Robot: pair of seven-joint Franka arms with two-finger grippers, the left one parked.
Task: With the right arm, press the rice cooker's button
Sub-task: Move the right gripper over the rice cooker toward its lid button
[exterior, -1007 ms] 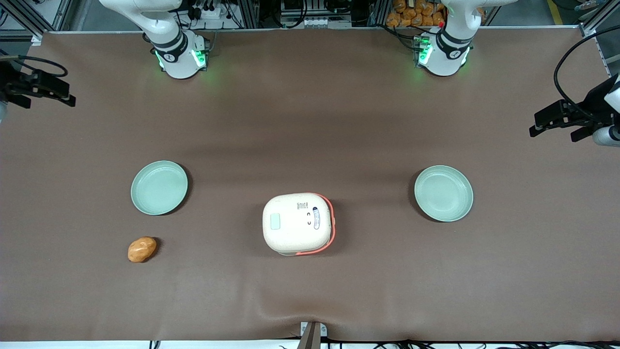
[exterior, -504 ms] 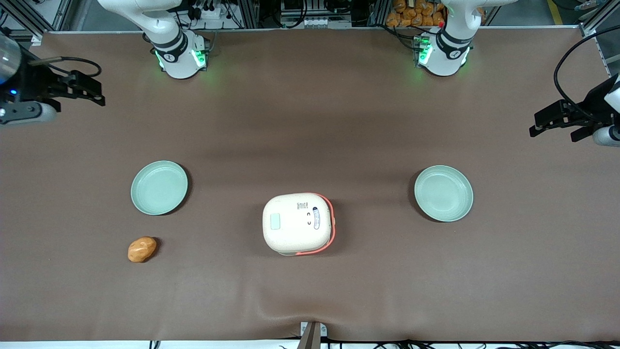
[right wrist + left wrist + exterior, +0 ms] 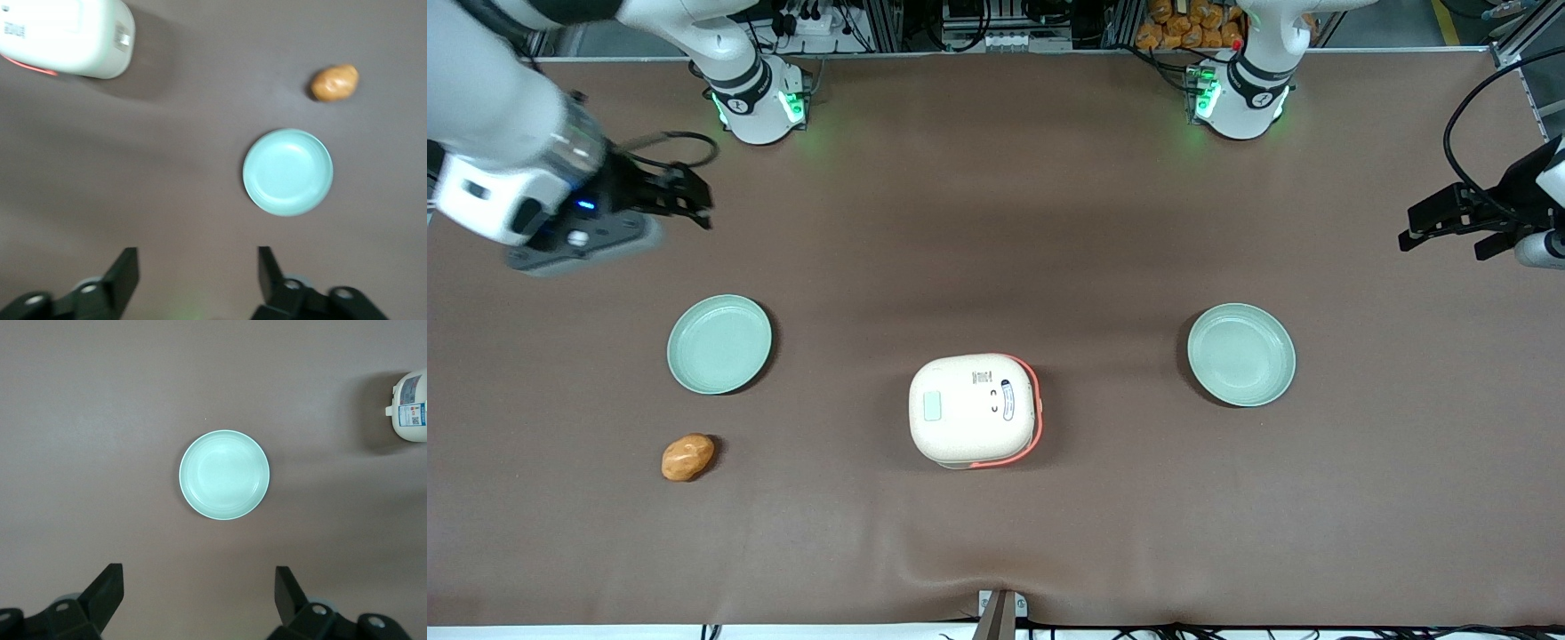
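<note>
The rice cooker (image 3: pixel 974 411) stands shut near the middle of the table, with a cream lid and coral trim along one side. Its small pale green button (image 3: pixel 932 406) sits on the lid at the end toward the working arm. The right arm's gripper (image 3: pixel 696 201) hangs above the brown mat toward the working arm's end, farther from the front camera than the nearby plate, well apart from the cooker. The right wrist view shows the gripper (image 3: pixel 198 257) open with nothing between its fingers, and part of the rice cooker (image 3: pixel 67 37).
A mint-green plate (image 3: pixel 719 344) lies nearer the front camera than the gripper, also the plate (image 3: pixel 287 172) in the right wrist view. A potato (image 3: pixel 687 457) lies nearer the front camera. Another plate (image 3: pixel 1241 355) lies toward the parked arm's end.
The right arm has swung in from the table's end toward the middle, carrying its gripper closer to the plate and the cooker. Nothing on the table has moved.
</note>
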